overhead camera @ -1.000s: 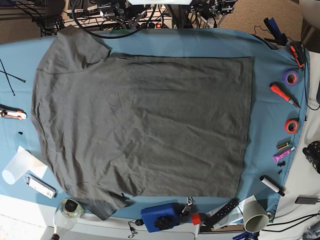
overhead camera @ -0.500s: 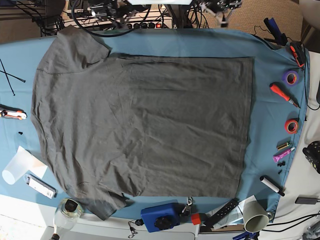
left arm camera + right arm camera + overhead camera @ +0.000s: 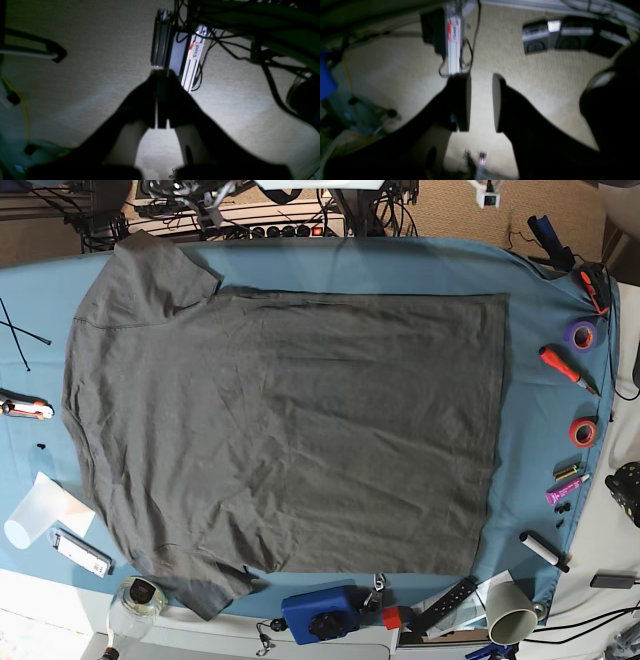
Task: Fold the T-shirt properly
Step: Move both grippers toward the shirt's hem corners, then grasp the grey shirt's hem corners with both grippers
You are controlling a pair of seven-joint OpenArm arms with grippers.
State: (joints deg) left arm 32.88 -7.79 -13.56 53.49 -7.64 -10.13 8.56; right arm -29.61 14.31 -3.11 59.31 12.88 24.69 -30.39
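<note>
The T-shirt (image 3: 280, 445) is lying spread flat on the blue table cloth (image 3: 530, 380), covering most of its middle. Its 2 short sleeves are pointing to the far left and near left corners, and its straight hem is running along the right side. The fabric is lightly wrinkled all over.

Neither arm is reaching over the cloth. In the left wrist view, the left gripper (image 3: 160, 100) is hanging over beige carpet (image 3: 82, 62), its 2 dark fingers (image 3: 140, 105) pressed together with only a thin sliver between them and nothing held. A labelled power strip (image 3: 192, 65) and tangled black cables (image 3: 250, 45) are lying on the floor beyond it.

In the right wrist view, the right gripper (image 3: 481, 102) is also facing the carpet, its fingers (image 3: 461, 105) standing narrowly apart with a clear gap and nothing between them.

Along the right edge of the cloth, a purple tape roll (image 3: 581, 333), a red-handled screwdriver (image 3: 567, 368) and a red tape roll (image 3: 583, 431) are sitting well apart from the shirt. A blue device (image 3: 320, 612) is resting just beside the near edge of the shirt, and a clear plastic cup (image 3: 30, 515) is lying on its side near the left edge.
</note>
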